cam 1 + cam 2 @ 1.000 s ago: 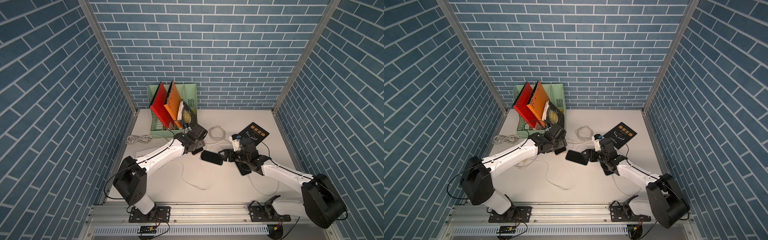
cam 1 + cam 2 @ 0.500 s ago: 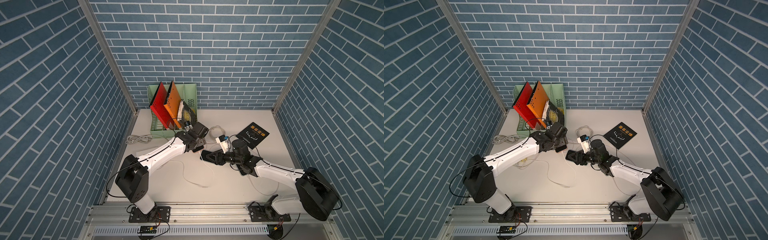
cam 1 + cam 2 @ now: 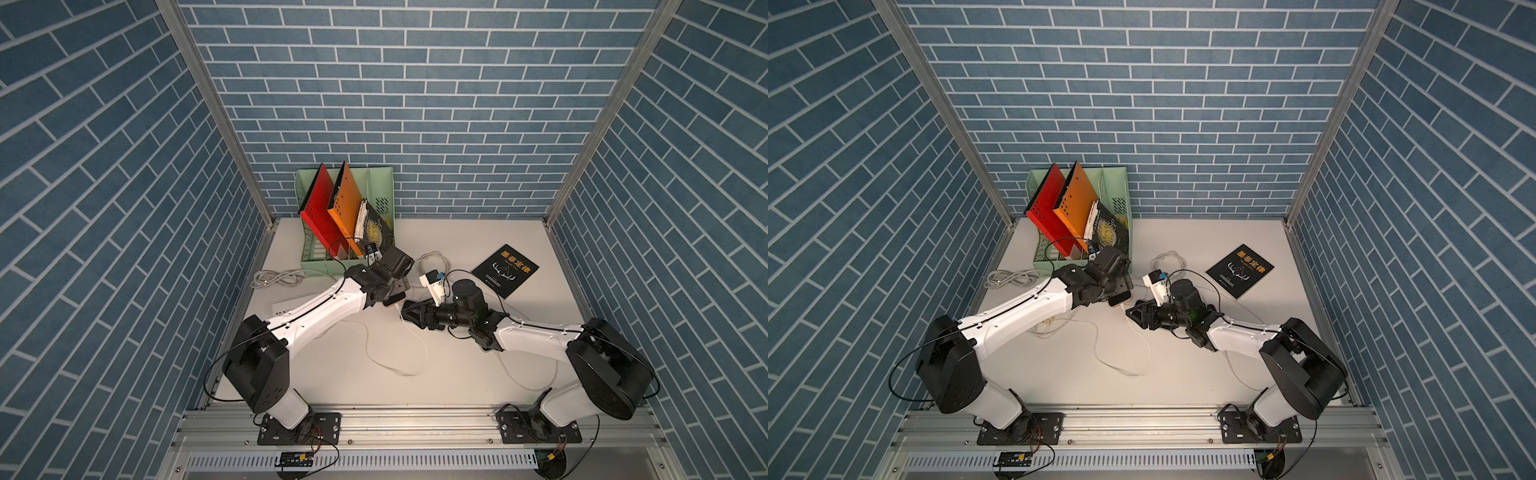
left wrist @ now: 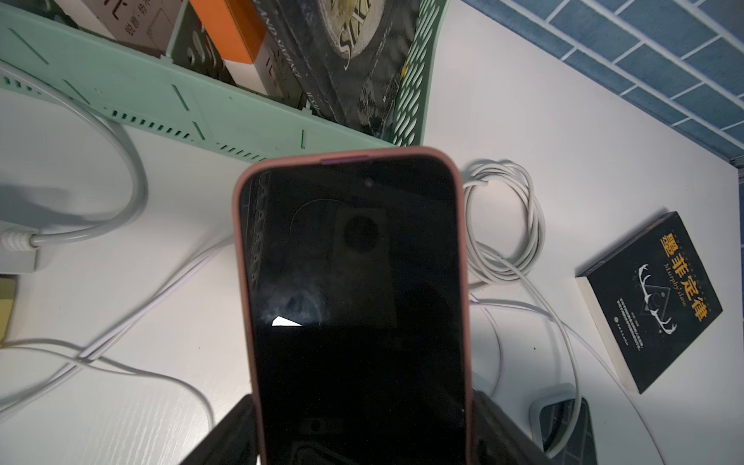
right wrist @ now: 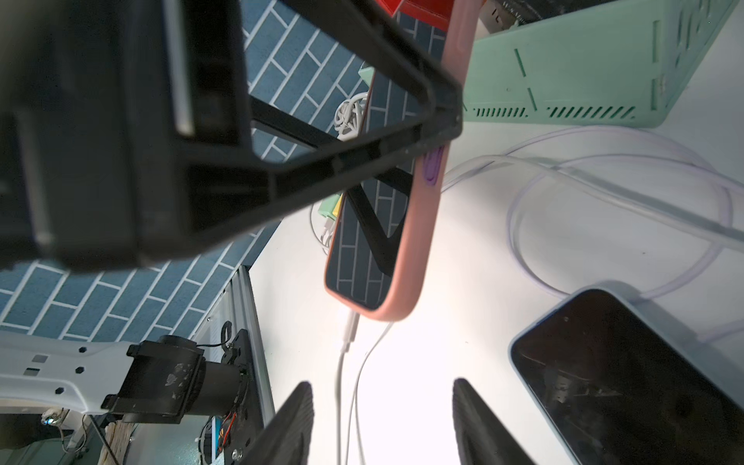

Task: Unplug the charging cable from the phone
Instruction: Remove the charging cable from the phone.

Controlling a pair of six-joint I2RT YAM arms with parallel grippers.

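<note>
The phone (image 4: 354, 302), in a pink case with a dark screen, is clamped by the left gripper (image 3: 1117, 287) above the table (image 5: 483, 249), near the green file rack (image 4: 161, 100). The white charging cable (image 5: 348, 334) is plugged in its bottom end. The right gripper (image 5: 382, 388) stands with jaws apart around this cable. A second phone (image 5: 628, 382) lies just beside.

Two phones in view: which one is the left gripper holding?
The pink-cased phone, held off the table in the left gripper, white cable plugged into its end. The pale-cased phone lies flat on the table.
</note>
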